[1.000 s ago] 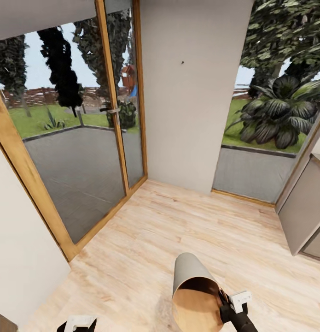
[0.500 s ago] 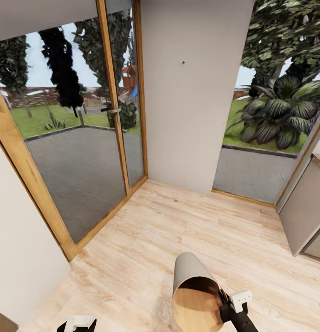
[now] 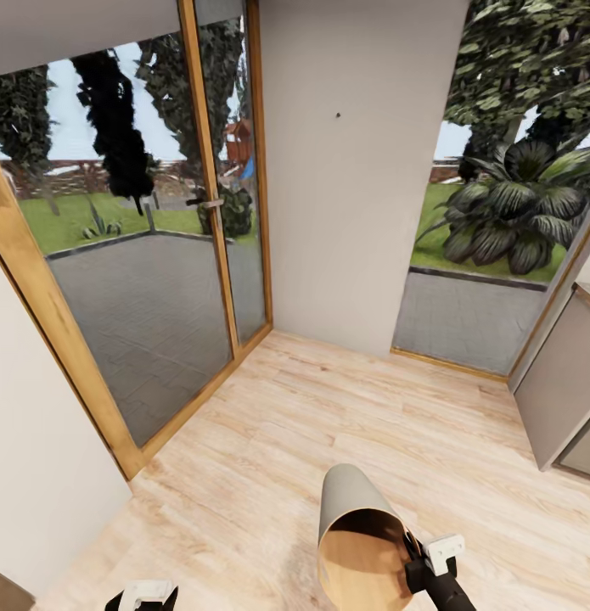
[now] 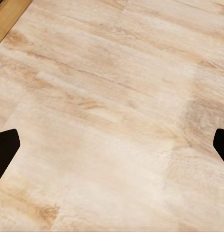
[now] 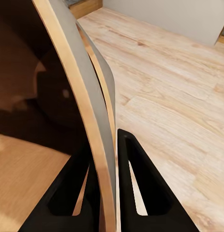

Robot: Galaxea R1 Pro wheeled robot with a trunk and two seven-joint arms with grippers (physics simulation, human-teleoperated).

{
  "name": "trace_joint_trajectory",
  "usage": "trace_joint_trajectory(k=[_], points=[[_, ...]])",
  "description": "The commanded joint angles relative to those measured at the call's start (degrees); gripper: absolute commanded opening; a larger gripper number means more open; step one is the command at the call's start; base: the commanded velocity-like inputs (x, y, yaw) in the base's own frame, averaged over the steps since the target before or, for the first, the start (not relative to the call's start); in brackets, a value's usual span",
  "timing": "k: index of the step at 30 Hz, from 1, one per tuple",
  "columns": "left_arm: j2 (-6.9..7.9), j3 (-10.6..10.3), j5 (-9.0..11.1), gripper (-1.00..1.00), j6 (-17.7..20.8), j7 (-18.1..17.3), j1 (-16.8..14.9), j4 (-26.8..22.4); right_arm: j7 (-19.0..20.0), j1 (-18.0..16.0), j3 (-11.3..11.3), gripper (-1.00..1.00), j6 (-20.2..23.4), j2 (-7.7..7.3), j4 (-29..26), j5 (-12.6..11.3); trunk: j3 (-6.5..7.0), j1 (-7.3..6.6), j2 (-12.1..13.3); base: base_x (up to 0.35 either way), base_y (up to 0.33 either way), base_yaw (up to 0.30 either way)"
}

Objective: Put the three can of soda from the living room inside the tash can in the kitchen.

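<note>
Right gripper (image 5: 104, 193) clamped narrow on the tash can (image 3: 362, 543) rim (left gripper (image 4: 112, 147) wide).

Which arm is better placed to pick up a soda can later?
Probably the left: the left gripper is open and empty, while the right gripper is shut on the trash can rim.

Bucket (image 3: 362, 543) at front, over floor (image 3: 328, 424), tilted, rim clamped by right gripper (image 3: 411, 556). Glass door (image 3: 142, 255) left, wall (image 3: 354, 170) ahead, cabinet (image 3: 566, 390) right.
</note>
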Motion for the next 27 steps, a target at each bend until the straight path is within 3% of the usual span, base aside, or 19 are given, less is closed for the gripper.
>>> trace_joint_trajectory(k=[1, 20, 27], points=[[0.0, 0.0, 0.0, 1.0, 0.0, 0.0, 0.0, 0.0, 0.57, -0.03, -0.12, -1.0, -0.01, 0.01, -0.12, -0.17, 0.01, 0.0, 0.0, -0.136, 0.0, 0.0], [0.0, 0.0, 0.0, 1.0, 0.0, 0.0, 0.0, 0.0, 0.57, 0.02, -0.05, -1.0, -0.01, 0.05, -0.06, -0.17, 0.01, 0.0, 0.0, -0.254, 0.0, 0.001], [0.0, 0.0, 0.0, 1.0, 0.0, 0.0, 0.0, 0.0, 0.57, 0.04, -0.05, -1.0, -0.01, 0.14, -0.03, -0.17, 0.01, 0.0, 0.0, -0.284, 0.0, 0.161]])
